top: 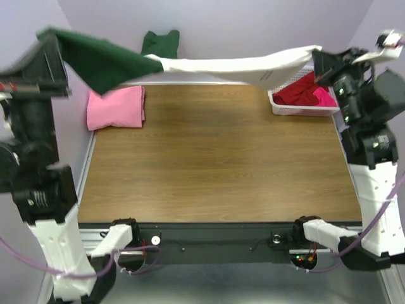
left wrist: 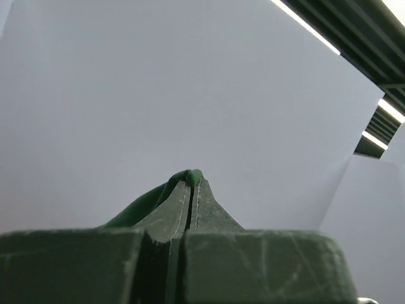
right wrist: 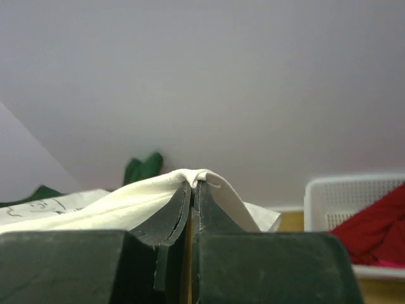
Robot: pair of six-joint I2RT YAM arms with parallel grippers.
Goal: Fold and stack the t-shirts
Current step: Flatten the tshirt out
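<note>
High over the far edge of the worktop [top: 215, 164], strung from left to right: white tee [top: 221, 66] with dark green sleeves, long axis across the scene, roughly parallel to that far edge. Left gripper [left wrist: 192, 182] pinched fully together on the green end, a small fold of green cloth squeezed out at the very tips. Right gripper [right wrist: 193, 183] closed just as hard on the white end, pale cloth bulging over the tips and trailing off to the left, black print faint on it. Slight sag mid-span, otherwise hanging clear of the wood. No nearer arm to speak of: one end apiece, so a shared move.

Below and nearer, open brown wood; probably the landing place, reached by drawing both ends toward the near side and down, span level. Worth watching on the way: folded pink tee [top: 116, 107] at far left under the green sleeve, and at far right the white basket [top: 297, 111] with dark red tee [top: 296, 92] and magenta tee [top: 326, 98], close beneath the right end. Some risk of draping over either if lowered straight down.
</note>
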